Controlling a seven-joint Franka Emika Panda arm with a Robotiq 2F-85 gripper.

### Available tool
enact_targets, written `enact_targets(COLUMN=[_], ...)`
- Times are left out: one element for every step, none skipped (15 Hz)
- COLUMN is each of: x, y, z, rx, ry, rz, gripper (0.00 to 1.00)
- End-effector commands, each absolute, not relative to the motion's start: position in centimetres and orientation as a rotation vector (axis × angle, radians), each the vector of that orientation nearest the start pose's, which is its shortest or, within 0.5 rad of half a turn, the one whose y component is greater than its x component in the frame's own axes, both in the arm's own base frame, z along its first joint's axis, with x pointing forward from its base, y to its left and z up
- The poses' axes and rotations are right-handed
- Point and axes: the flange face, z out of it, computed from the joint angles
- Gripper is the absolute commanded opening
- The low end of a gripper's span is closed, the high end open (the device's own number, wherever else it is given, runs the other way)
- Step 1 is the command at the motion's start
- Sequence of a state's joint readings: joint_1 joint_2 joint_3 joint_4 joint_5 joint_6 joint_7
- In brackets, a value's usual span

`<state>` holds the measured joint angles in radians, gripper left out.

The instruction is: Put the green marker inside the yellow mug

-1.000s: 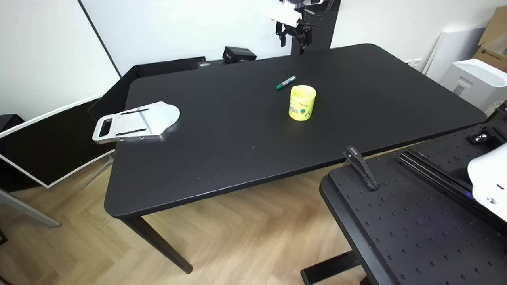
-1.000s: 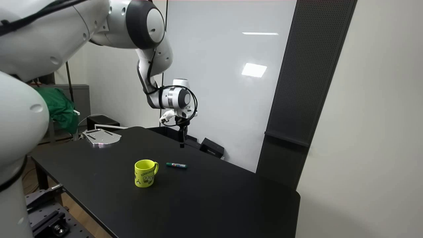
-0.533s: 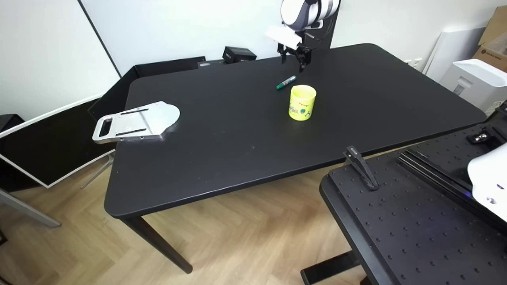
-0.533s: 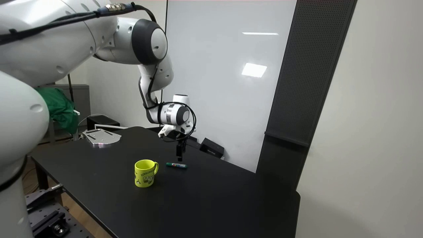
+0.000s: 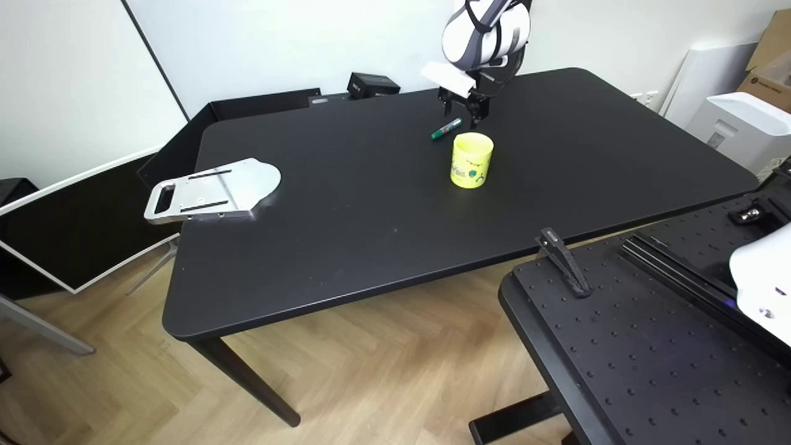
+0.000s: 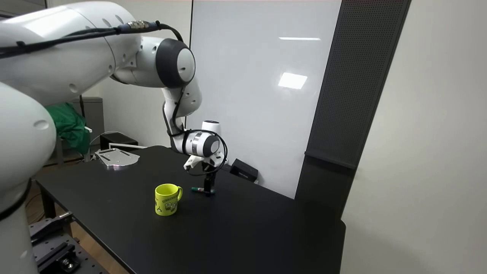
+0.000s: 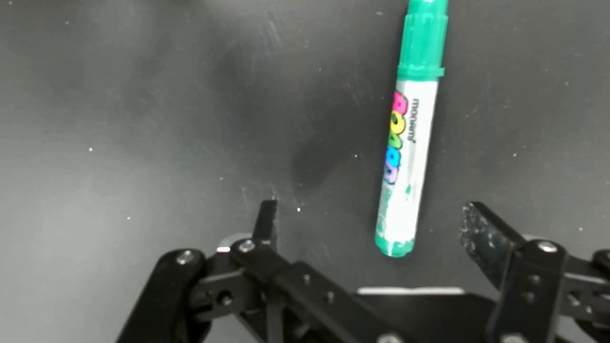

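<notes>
Here lies the green marker [image 7: 412,133], flat on the scuffed black table [image 5: 346,241], near the upright yellow mug [image 6: 166,199], while the gripper [image 7: 371,209] hangs low, fingers [image 7: 487,238] spread wide, one either side of the marker! Well apart, a silver plate [image 5: 238,188] juts past the table's edge, pale herringbone flooring [image 5: 395,352] runs below, and in an exterior view a tall glossy panel [image 6: 258,114] gleams behind

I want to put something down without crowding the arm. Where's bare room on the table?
In an exterior view, the black table is bare between the silver plate and the yellow mug, and from the mug to the right-hand corner. It's crowded just beyond the mug, where the green marker lies with the open pincer at it.
</notes>
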<state>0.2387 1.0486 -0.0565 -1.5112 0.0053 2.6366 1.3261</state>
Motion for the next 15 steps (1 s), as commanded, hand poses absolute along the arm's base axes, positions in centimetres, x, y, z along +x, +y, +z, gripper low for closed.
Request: enact_targets(x=[68.8,68.8,68.9,68.9,69.0,69.0,69.0,68.9,68.9,68.9,69.6,69.7,70.1,70.4,70.7], y=[12.5,12.4,12.3,12.2,12.2,12.2,12.2,12.1,12.1,12.1,11.1,10.9,10.6,10.3,10.1], z=[4.0,3.9,3.8,3.8,3.7,3.7,3.7,3.7,3.8,3.8,5.1,5.7,6.3,7.3,8.2], rx=[-2.629,-2.621,-2.613,-2.605,-2.598,-2.588,-2.581,-2.575,-2.568,-2.564,-2.553,-2.565,-2.574,-2.590,-2.606], ry=[1.696,1.708,1.718,1.729,1.739,1.758,1.769,1.788,1.811,1.834,1.852,1.865,1.871,1.877,1.888], rz=[-0.133,-0.131,-0.133,-0.136,-0.136,-0.129,-0.122,-0.117,-0.103,-0.094,-0.077,-0.073,-0.071,-0.066,-0.061], gripper=[0.67,0.60,0.53,0.45,0.38,0.31,0.25,0.18,0.11,0.05,0.02,0.06,0.06,0.06,0.06])
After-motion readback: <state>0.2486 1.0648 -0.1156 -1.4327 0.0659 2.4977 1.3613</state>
